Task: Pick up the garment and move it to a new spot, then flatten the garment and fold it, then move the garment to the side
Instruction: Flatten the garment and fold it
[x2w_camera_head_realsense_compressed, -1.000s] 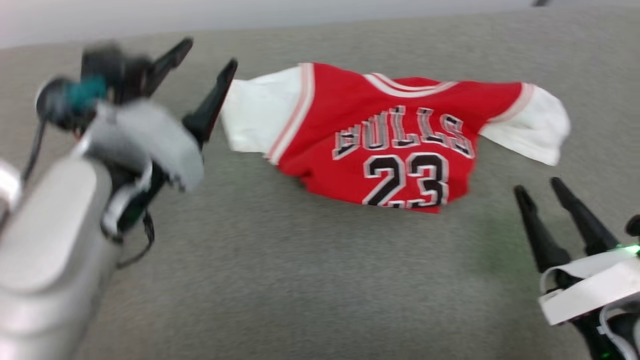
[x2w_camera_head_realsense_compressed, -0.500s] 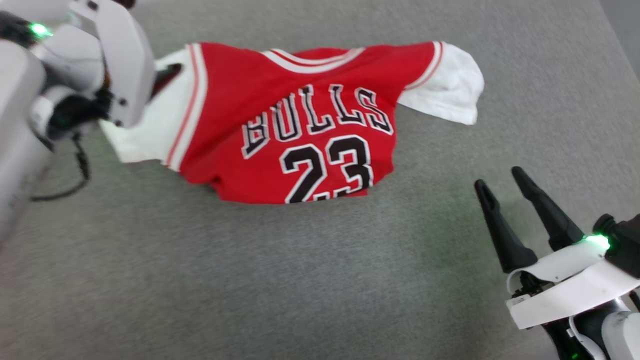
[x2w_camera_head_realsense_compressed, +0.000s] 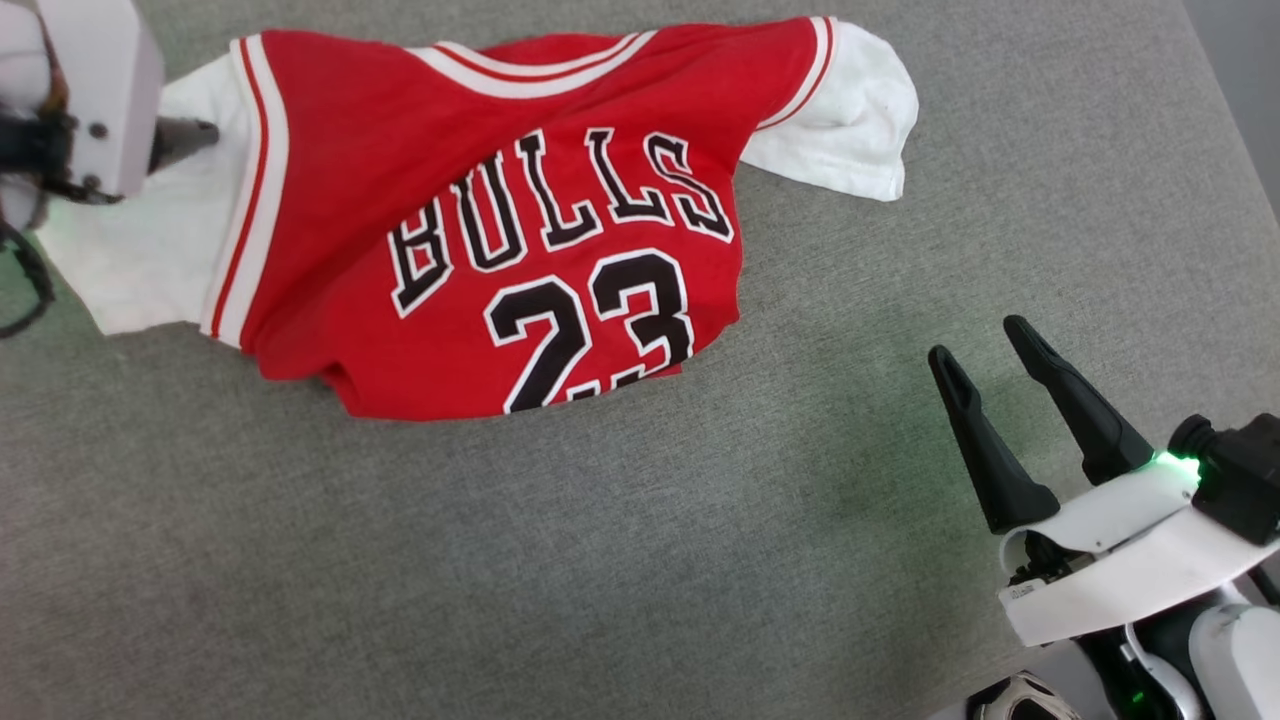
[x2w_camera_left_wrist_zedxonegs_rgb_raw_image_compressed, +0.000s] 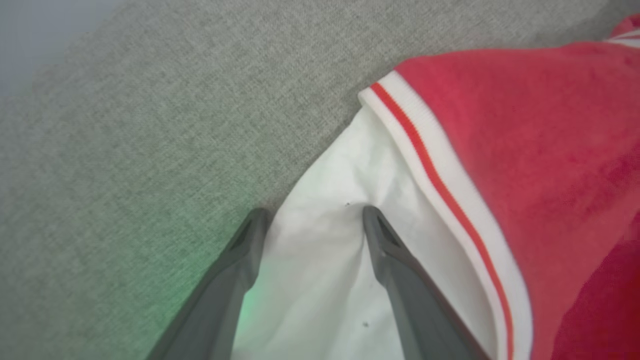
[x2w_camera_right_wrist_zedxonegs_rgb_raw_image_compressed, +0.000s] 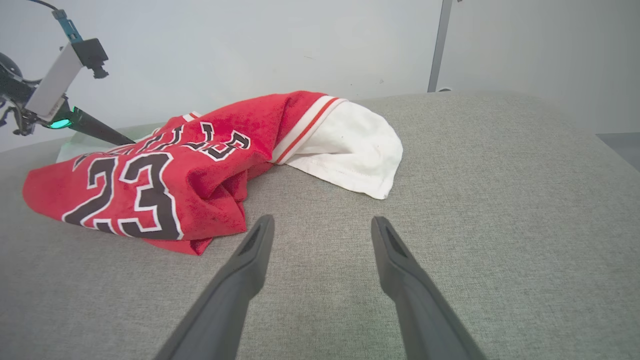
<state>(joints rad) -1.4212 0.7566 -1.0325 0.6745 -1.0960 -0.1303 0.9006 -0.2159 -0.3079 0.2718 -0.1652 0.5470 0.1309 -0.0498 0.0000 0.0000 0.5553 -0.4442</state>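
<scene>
Tool of the left arm (x2w_camera_left_wrist_zedxonegs_rgb_raw_image_compressed: 310, 215), fingers apart, straddles the white left-end flap of the garment (x2w_camera_head_realsense_compressed: 480, 230), a red jersey lettered "BULLS" and "23" that lies long axis left to right on grey fabric (x2w_camera_head_realsense_compressed: 600, 560). Right tool (x2w_camera_head_realsense_compressed: 978, 340), likewise apart and empty, stands well clear, so the left arm is judged nearer.

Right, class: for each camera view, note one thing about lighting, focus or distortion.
Head view: sharp; green glow on the grey surface beside the right gripper. Left wrist view: garment softly blurred, green tint by the left gripper. Right wrist view: wide-angle lens domes the surface.
</scene>
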